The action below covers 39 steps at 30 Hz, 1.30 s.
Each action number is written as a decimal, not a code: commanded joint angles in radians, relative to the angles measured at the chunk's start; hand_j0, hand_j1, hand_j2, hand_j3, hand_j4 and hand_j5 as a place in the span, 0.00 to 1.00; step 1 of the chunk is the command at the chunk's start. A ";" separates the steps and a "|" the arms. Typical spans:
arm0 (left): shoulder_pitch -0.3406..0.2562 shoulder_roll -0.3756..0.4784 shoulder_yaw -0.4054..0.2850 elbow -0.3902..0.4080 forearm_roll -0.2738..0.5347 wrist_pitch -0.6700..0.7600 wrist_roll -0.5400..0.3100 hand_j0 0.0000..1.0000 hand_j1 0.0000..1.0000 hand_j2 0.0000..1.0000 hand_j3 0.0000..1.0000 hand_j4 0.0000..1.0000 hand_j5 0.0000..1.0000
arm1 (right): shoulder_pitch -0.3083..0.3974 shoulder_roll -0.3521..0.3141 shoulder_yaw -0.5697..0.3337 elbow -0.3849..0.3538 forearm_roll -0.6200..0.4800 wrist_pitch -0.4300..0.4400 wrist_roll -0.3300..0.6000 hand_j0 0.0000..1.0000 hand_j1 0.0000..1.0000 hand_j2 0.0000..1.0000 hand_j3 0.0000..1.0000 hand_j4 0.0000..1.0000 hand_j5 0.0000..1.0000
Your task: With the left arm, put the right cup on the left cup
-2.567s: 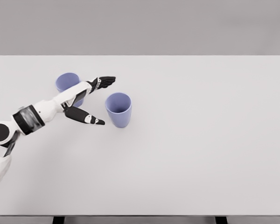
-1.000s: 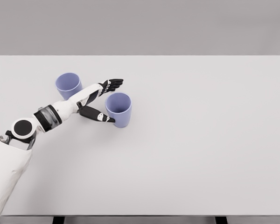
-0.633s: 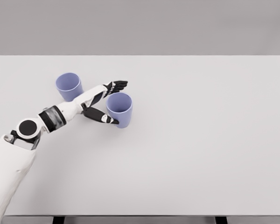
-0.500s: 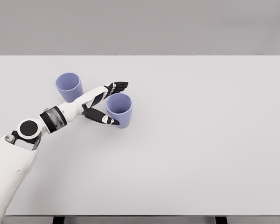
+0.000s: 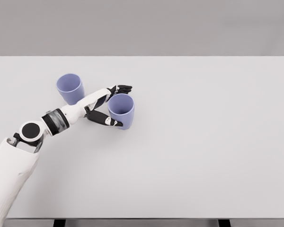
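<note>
Flanking the right cup (image 5: 120,110), left hand (image 5: 105,105) fingers (image 5: 121,88) spread, thumb against its wall, not yet closed.

Both cups are a plain periwinkle blue with no pattern: the left cup (image 5: 69,88) nearer the table's left edge and the right cup (image 5: 121,110) beside it. The table (image 5: 203,142) is a flat, unmarked pale grey-white, set against a darker plain grey backdrop. The left arm (image 5: 61,120) is white with a dark grey band and a black round joint, and the left hand (image 5: 106,105) has black fingers (image 5: 120,88) with small white patches.
</note>
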 commanded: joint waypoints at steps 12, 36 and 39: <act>0.000 0.002 -0.017 -0.011 0.011 0.005 0.000 0.72 0.72 0.72 0.72 0.72 0.72 | 0.000 0.000 0.000 0.001 0.000 0.000 0.000 1.00 1.00 1.00 1.00 1.00 1.00; -0.006 0.046 0.026 -0.146 0.028 0.032 0.000 0.64 0.64 0.64 0.64 0.64 0.64 | 0.000 0.000 0.000 -0.001 -0.001 0.000 0.000 1.00 1.00 1.00 1.00 1.00 1.00; -0.006 0.052 0.029 -0.166 0.043 0.043 0.000 0.64 0.64 0.64 0.64 0.64 0.64 | 0.000 0.000 0.000 0.001 -0.001 0.000 0.002 1.00 1.00 1.00 1.00 1.00 1.00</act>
